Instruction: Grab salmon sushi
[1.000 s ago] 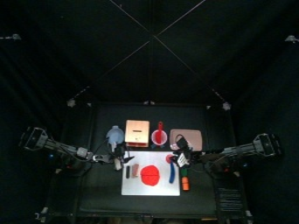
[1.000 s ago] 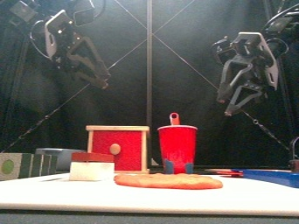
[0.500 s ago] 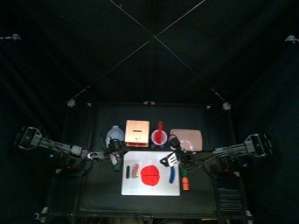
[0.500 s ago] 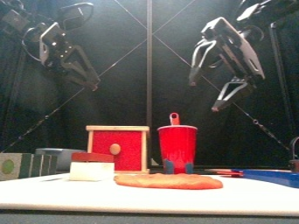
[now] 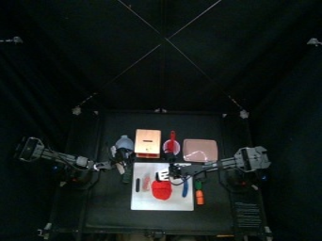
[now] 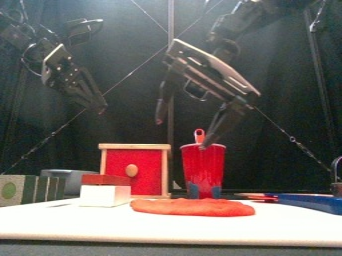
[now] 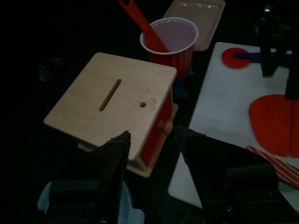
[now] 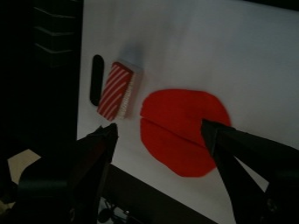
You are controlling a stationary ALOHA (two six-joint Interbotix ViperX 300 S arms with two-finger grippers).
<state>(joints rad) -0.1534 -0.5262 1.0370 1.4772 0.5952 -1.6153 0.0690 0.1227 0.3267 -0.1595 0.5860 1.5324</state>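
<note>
**Right claw spread wide above the salmon sushi; left claw off to the side**

Nearest the front edge of the worktop, a flat red disc lies on a white mat. Just left of the disc in the front view sits the salmon sushi, a white block with a red-and-white striped top. In the right wrist view the salmon sushi lies on the white mat beside the disc, apart from it, with a small dark slot-shaped mark at its other side.

Behind the sushi stands a wooden box with a red front; the left wrist view shows a slot in its lid. Beside the box stands a red cup with a red utensil handle rising from it. A pale tray lies to the right of the cup.

The right claw hangs over the middle of the mat, above the cup in the front view, and holds nothing. Its jaws stand fully apart, and the right wrist view shows the sushi and the disc between them, well below.

The left claw hangs high at the left side, to the left of the wooden box. Its jaws are parted.
</note>
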